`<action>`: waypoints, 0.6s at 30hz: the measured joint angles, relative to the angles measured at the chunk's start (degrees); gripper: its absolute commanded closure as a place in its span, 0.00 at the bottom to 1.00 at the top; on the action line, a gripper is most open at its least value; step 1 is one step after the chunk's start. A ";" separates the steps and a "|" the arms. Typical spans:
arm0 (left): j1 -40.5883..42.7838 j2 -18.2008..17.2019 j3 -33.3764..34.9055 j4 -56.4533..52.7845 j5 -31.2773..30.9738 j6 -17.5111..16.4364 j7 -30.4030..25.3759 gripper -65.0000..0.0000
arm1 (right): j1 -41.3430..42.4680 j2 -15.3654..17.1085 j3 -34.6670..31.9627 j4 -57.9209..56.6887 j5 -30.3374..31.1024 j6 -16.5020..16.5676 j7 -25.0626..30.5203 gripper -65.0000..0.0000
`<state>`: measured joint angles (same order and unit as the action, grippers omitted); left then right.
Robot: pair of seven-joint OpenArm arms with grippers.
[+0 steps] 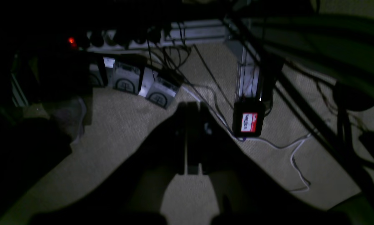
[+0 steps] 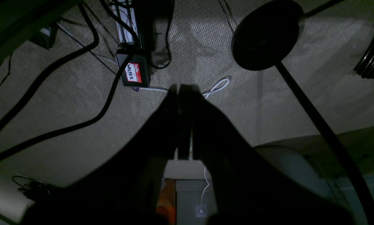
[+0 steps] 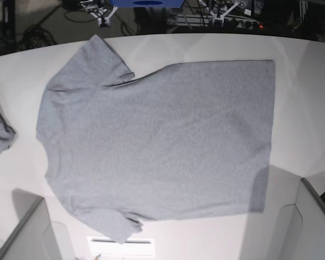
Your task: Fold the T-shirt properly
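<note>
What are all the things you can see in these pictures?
T-shirt: one, grey, spread flat across the middle of the table.
Small cloth lump: one, grey, at the table's left edge.
Table: one, white, under the shirt.
Name-tag box: one, black with a red and white sticker, on the carpet.
Cables: several, black and white, across the carpet.
Power strip: one, pale with a red light, on the floor.
Left gripper: one, dark, shut, above the carpet.
Right gripper: one, dark, shut, above the carpet.
</note>
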<state>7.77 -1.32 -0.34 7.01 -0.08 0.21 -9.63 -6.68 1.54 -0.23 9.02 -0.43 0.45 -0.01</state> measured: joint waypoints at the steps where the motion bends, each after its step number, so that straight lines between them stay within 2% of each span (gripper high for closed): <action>1: 0.00 -0.02 0.17 0.02 0.00 0.00 -0.02 1.00 | 0.00 0.00 0.00 0.00 0.00 0.00 0.00 1.00; 14: 0.92 -0.09 0.02 0.02 0.15 0.00 -0.31 1.00 | -0.17 0.04 0.00 0.37 0.00 0.00 0.35 1.00; 18: 1.81 -0.07 0.39 0.00 0.15 0.00 -0.13 1.00 | -0.20 1.16 -0.02 0.39 0.00 -0.02 0.44 1.00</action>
<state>9.58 -1.39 0.05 7.01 0.08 0.21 -9.76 -6.87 2.70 -0.25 9.41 -0.43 0.43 0.43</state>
